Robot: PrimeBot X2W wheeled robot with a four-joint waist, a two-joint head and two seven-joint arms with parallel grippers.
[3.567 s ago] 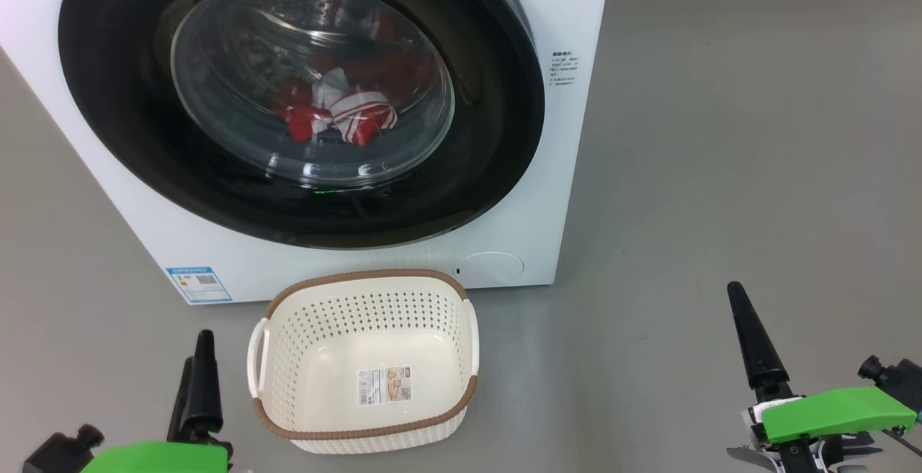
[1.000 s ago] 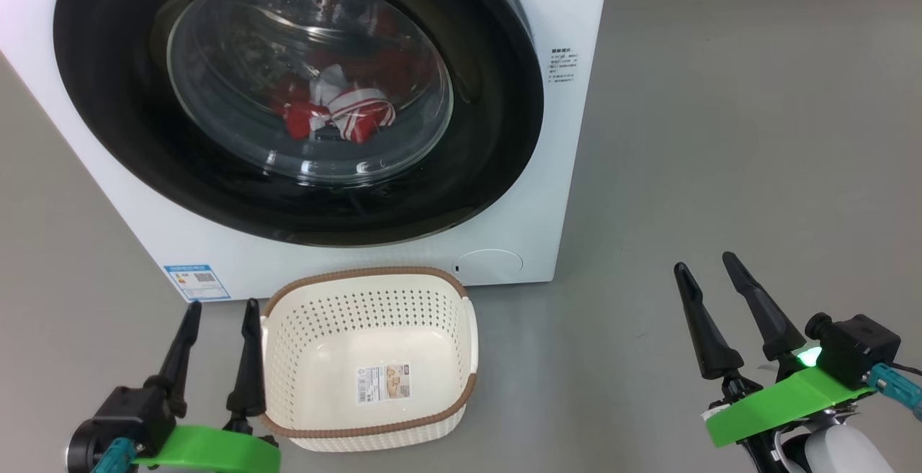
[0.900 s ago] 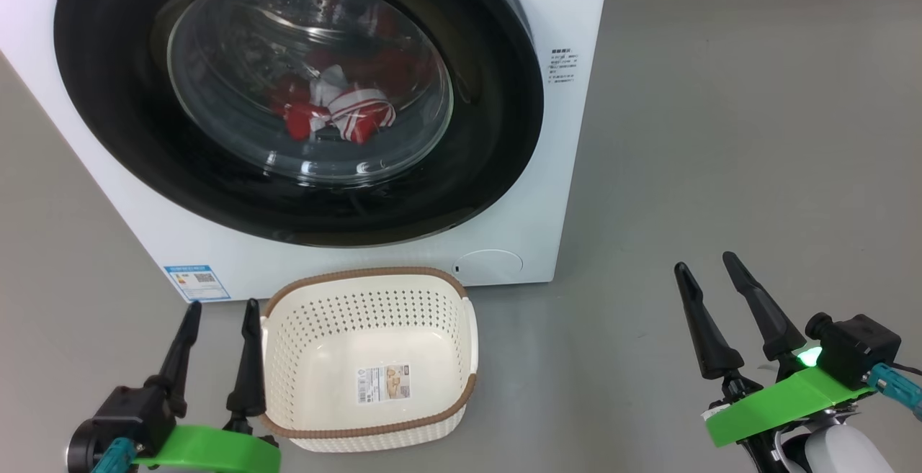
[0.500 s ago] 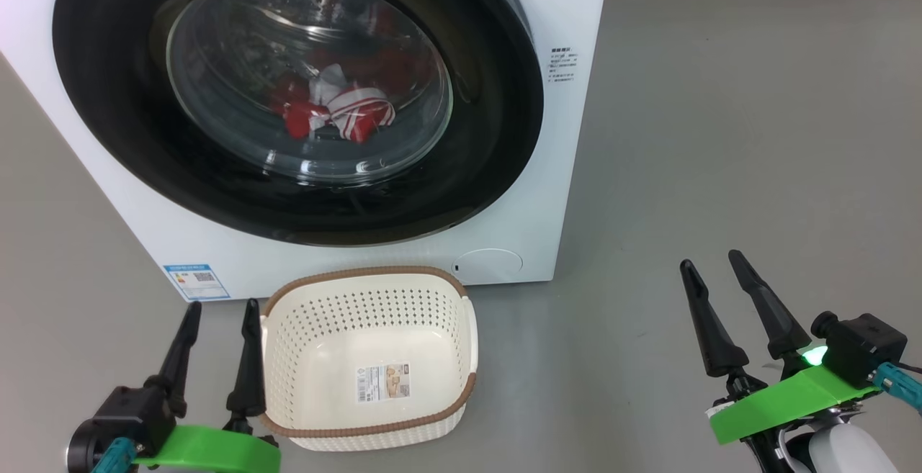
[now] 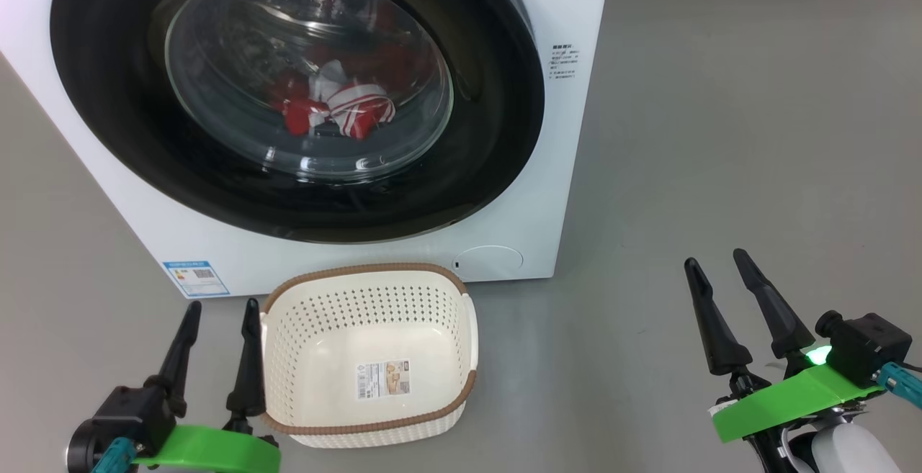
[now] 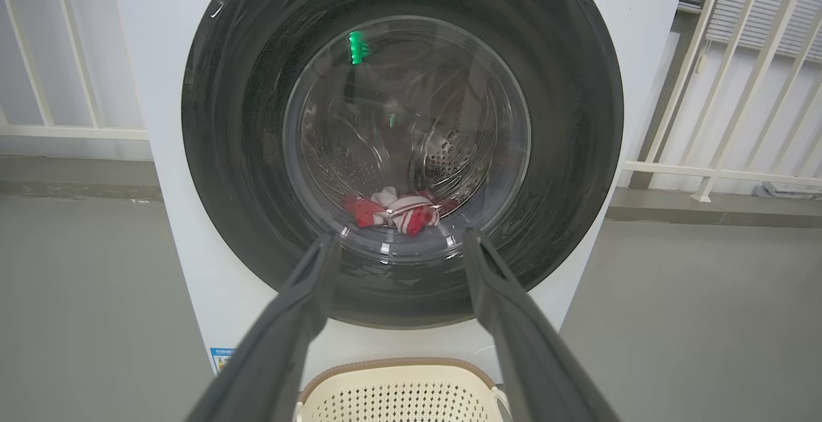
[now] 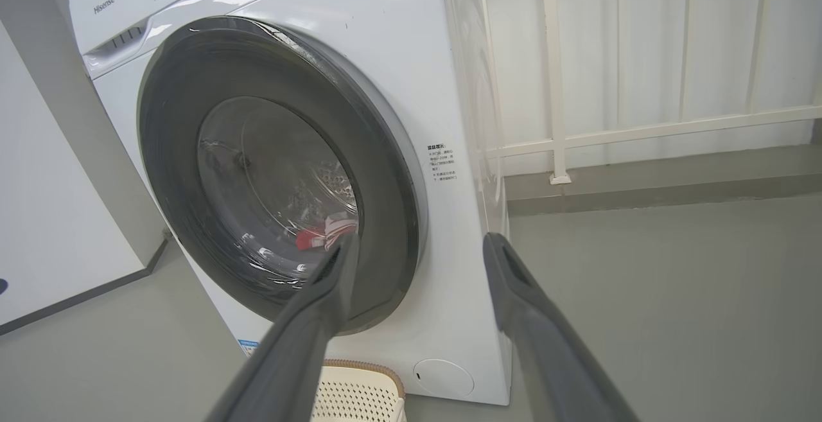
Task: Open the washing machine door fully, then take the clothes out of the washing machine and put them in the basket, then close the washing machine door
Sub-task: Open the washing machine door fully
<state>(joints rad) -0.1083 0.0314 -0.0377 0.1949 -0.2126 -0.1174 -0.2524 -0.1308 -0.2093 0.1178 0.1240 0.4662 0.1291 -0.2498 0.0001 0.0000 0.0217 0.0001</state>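
Note:
The white washing machine (image 5: 569,12) (image 7: 398,36) fills the upper left of the head view. Its round door (image 5: 497,134) (image 6: 244,152) (image 7: 379,203), with a black rim and glass bowl, looks shut. Behind the glass lie red clothes (image 5: 335,109) (image 6: 395,210) (image 7: 321,232) with a red-and-white striped band. On the floor before the machine stands the empty cream basket (image 5: 367,347) (image 6: 398,393) (image 7: 356,396). My left gripper (image 5: 220,311) (image 6: 398,242) is open just left of the basket. My right gripper (image 5: 717,260) (image 7: 417,245) is open over bare floor at the right, apart from the machine.
Grey floor (image 5: 720,134) stretches to the right of the machine. White railings (image 7: 642,130) (image 6: 719,171) stand behind it, and a white panel (image 7: 51,216) rises at its left. A blue label (image 5: 194,278) marks the machine's lower left corner.
Both grippers stayed open and turned upright since the oldest frame. Over the last second the picture slid up slightly and the right gripper drifted a little right.

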